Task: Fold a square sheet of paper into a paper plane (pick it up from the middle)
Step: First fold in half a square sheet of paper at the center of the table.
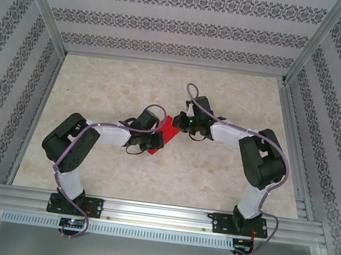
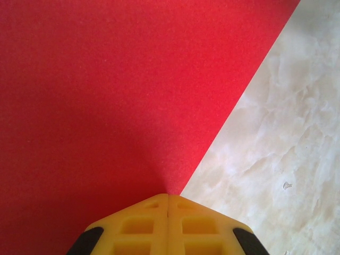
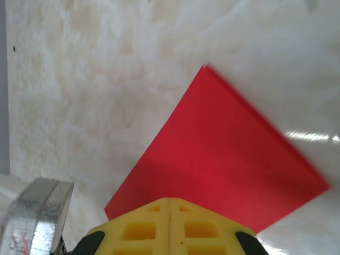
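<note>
Square sheet of paper (image 1: 168, 133) near mid-table, bright red, wedged between the two gripper tips. Looks like a slanted four-sided patch from above, not a full square; cannot tell whether folded or just tilted. No dart shape visible.

Left gripper (image 1: 157, 141) at the lower-left edge of the red patch. Left wrist view: left gripper (image 2: 168, 197) with yellow fingertips (image 2: 139, 226) pressed together, no gap along the seam. Red sheet (image 2: 106, 106) spreading out from the tip across most of the view, one straight edge slanting from the upper right down to the fingertips. Read as clamped on the sheet at that edge.

Right gripper (image 1: 181, 124) at the upper-right corner of the red patch. Right wrist view: right gripper (image 3: 170, 201) likewise fully closed, yellow fingertips (image 3: 199, 228) flush. Sheet (image 3: 218, 164) fanning away from the tip, near edge passing under the fingertips, one corner pointing up, right-hand edge blurred. Read as pinched there too.

Marbled beige tabletop (image 1: 120, 171) beneath. Patterned walls (image 1: 171, 27) on three sides. Blurred silvery metal piece (image 3: 34, 212) at lower left of the right wrist view, not identified.
</note>
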### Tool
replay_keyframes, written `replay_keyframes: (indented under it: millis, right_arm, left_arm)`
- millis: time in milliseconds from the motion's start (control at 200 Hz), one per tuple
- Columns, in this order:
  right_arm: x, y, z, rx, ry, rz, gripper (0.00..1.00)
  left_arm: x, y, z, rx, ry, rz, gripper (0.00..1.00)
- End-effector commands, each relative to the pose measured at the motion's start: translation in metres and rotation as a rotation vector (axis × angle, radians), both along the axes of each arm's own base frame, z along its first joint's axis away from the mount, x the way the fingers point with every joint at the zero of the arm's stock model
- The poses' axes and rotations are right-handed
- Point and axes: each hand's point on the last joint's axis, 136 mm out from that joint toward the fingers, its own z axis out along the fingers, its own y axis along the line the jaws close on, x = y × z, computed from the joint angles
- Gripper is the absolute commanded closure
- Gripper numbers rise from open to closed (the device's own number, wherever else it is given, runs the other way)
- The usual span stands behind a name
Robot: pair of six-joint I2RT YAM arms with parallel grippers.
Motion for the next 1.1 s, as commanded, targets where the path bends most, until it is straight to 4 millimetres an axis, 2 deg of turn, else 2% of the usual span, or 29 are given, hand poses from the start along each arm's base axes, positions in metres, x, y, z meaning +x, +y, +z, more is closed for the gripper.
replay_keyframes:
  millis: [0, 245, 440, 574, 799, 1099]
  right_arm:
    - [-0.012, 0.012, -0.025, 0.010, 0.068, 0.027, 1.00]
    - [-0.025, 0.008, -0.057, -0.039, 0.145, 0.037, 1.00]
    - [-0.035, -0.005, -0.077, -0.117, 0.197, 0.044, 1.00]
    - [-0.038, -0.008, -0.083, -0.127, 0.216, 0.050, 1.00]
    - [-0.040, -0.006, -0.088, -0.125, 0.235, 0.059, 1.00]
    - [-0.044, -0.010, -0.095, -0.149, 0.254, 0.064, 1.00]
  left_arm:
    - [-0.036, 0.024, -0.038, 0.132, 0.153, -0.022, 1.00]
    - [-0.028, 0.018, -0.026, 0.109, 0.113, -0.045, 1.00]
    - [-0.008, -0.006, 0.008, -0.010, -0.004, -0.114, 1.00]
    - [0.008, -0.012, 0.028, -0.098, -0.091, -0.137, 0.97]
    - [0.011, -0.021, 0.019, -0.133, -0.088, -0.191, 0.95]
    - [0.001, -0.002, -0.010, -0.001, -0.037, -0.216, 0.95]
